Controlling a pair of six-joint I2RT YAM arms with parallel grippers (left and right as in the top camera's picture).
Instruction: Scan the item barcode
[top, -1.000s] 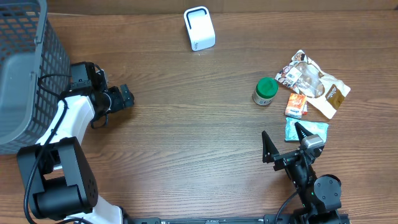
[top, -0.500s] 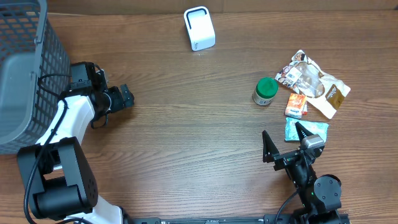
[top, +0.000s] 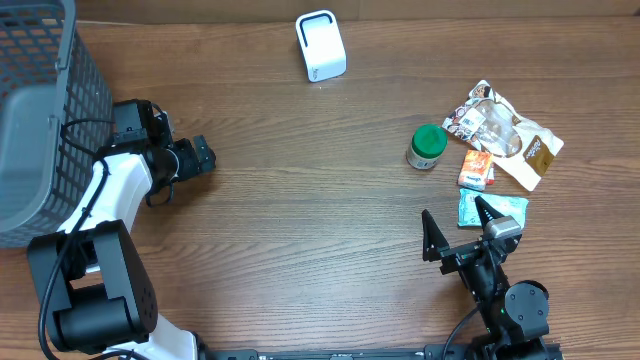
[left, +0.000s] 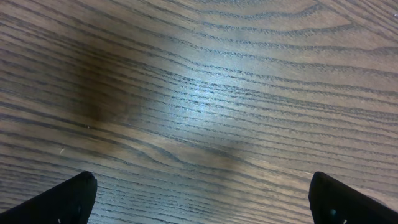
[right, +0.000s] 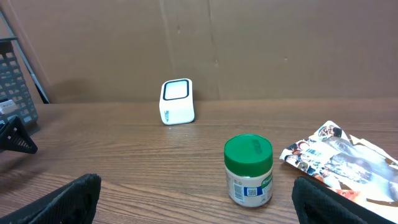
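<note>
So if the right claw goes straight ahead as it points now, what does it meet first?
Probably the green-lidded jar, which stands just right of centre ahead of the open right claw; depth is unclear.

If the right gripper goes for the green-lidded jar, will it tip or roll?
The green-lidded jar looks rigid, so it should keep its shape when squeezed. It stands upright and squat, so a nudge probably slides it rather than tips it. Knocked over, its round body could roll.
</note>
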